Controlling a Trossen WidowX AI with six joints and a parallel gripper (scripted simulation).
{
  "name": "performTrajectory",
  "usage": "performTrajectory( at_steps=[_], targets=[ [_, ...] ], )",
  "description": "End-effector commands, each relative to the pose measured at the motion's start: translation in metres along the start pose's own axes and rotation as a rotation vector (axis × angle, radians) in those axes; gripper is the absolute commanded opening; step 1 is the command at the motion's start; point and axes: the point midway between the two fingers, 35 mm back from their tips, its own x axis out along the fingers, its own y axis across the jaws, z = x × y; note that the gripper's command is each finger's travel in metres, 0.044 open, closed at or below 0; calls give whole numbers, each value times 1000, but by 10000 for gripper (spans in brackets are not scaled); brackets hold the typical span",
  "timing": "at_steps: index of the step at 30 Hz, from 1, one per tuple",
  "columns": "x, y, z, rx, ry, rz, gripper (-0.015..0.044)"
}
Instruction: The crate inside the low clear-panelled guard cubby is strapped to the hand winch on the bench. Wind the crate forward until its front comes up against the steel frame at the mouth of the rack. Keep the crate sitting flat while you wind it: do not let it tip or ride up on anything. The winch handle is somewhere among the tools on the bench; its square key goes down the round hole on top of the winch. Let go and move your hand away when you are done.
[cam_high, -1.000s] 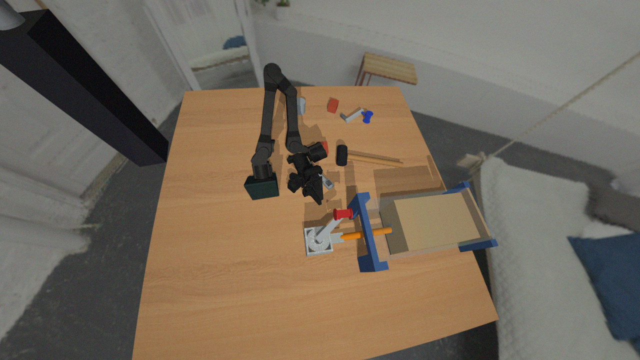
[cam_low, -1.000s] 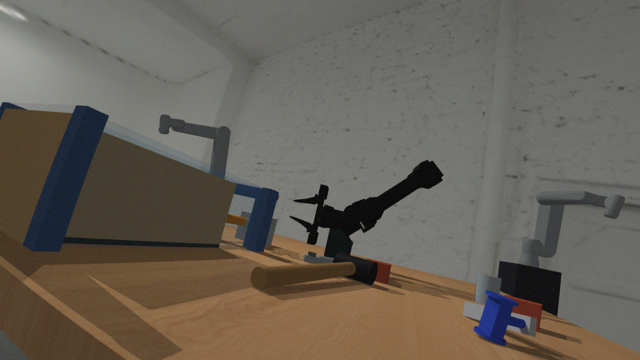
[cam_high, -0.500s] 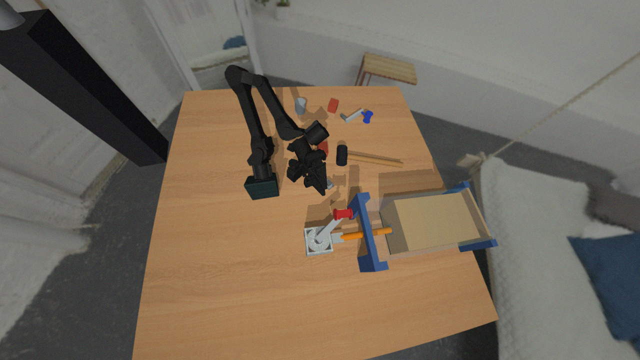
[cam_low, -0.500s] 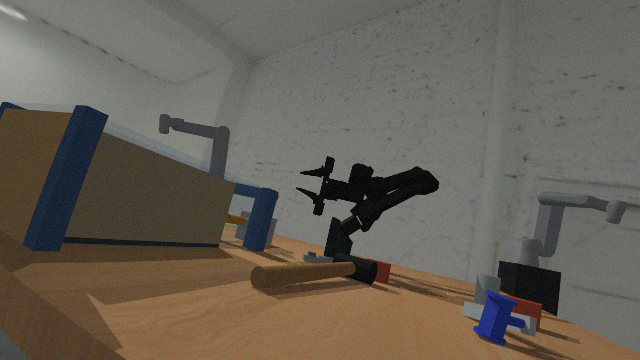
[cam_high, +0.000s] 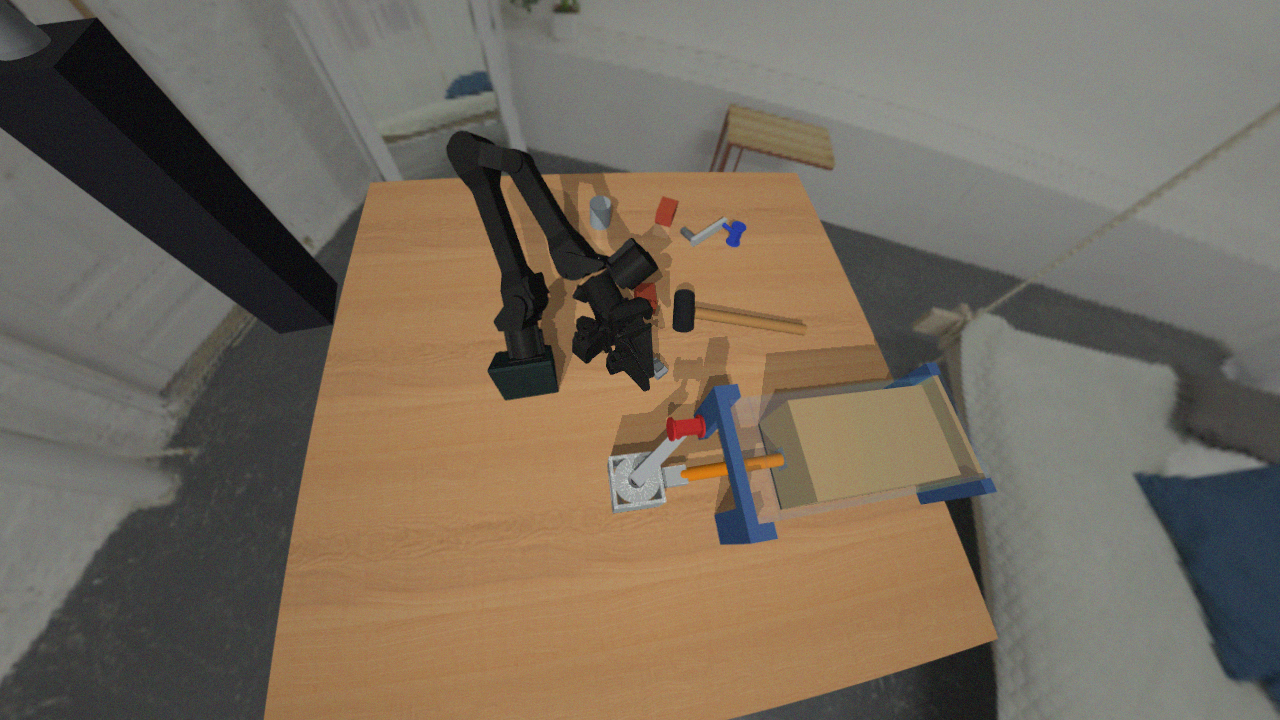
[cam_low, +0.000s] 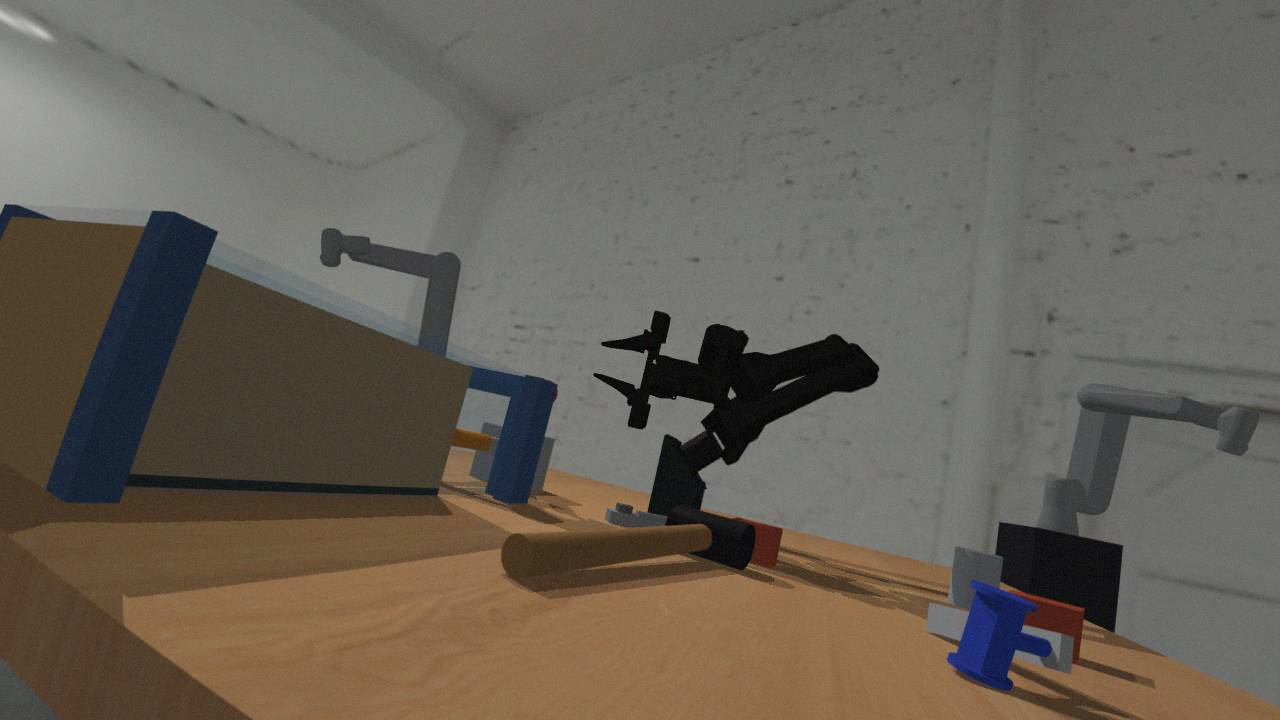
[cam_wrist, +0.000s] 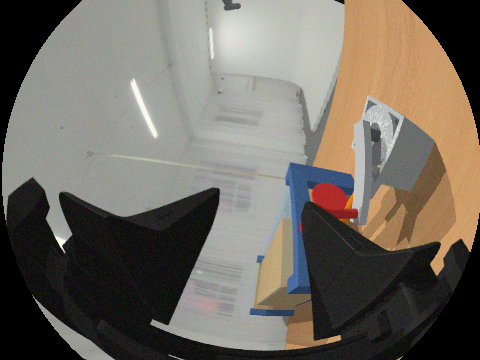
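White brick wall (cam_low: 805, 223); grey floor (cam_high: 223, 465); blue cushion (cam_high: 1199, 555).

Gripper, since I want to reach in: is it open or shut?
Open: the gripper has its fingers apart, with nothing between them.
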Motion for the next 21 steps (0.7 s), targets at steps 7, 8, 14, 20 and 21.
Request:
performTrajectory(
  at_steps=[7, 8, 14, 20, 21],
  targets=[
    [14, 3, -9, -354, -45, -114, 371],
    [18, 4, -11, -454, -50, -151, 398],
    [42, 8, -19, -1029, 6, -397, 440],
    [64, 13, -21, -1538, 225, -630, 440],
    [68, 13, -21, -1616, 278, -663, 440]
  ],
)
